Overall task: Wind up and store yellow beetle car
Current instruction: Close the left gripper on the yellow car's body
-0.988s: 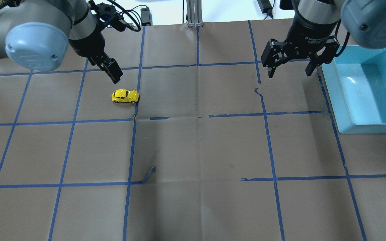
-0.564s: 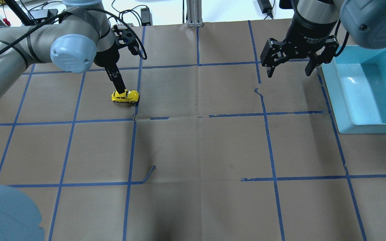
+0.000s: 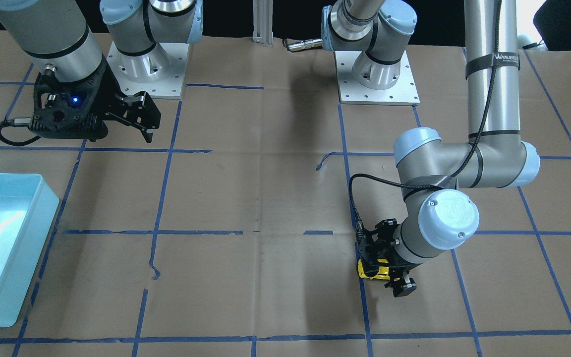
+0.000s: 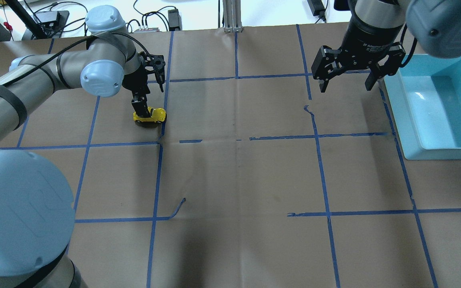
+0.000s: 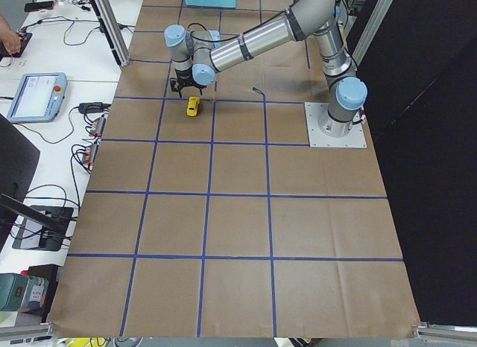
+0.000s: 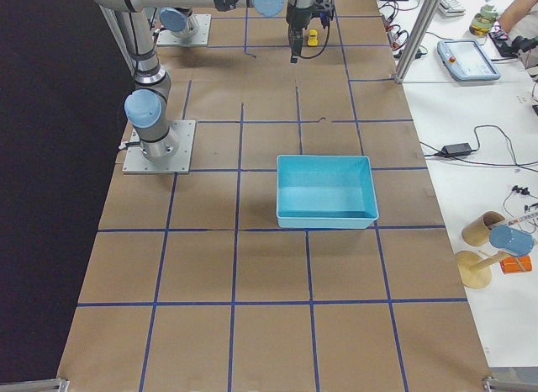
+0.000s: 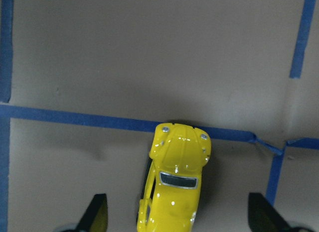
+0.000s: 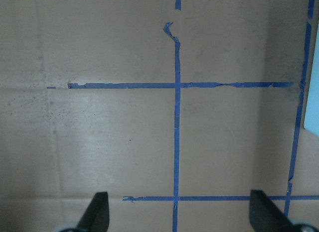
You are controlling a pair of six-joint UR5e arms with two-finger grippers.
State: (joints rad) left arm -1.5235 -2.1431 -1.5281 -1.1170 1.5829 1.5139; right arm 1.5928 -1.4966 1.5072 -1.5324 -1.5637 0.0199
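Observation:
The yellow beetle car (image 4: 156, 115) stands on its wheels on the brown paper in the far left part of the table. My left gripper (image 4: 144, 116) is down over it, open, with its fingers still above the car. The left wrist view shows the car (image 7: 179, 162) between the two wide-apart fingertips (image 7: 97, 214). In the front view the car (image 3: 371, 270) shows under the left gripper (image 3: 387, 265). My right gripper (image 4: 346, 86) hangs open and empty above the table at the far right.
A light blue bin (image 4: 396, 116) stands at the right edge of the table next to the right gripper; it also shows in the front view (image 3: 18, 258). Blue tape lines grid the paper, with some loose ends.
My left arm has swung in and come down, so that its open gripper now hangs above the car. The car and the right arm have not moved.

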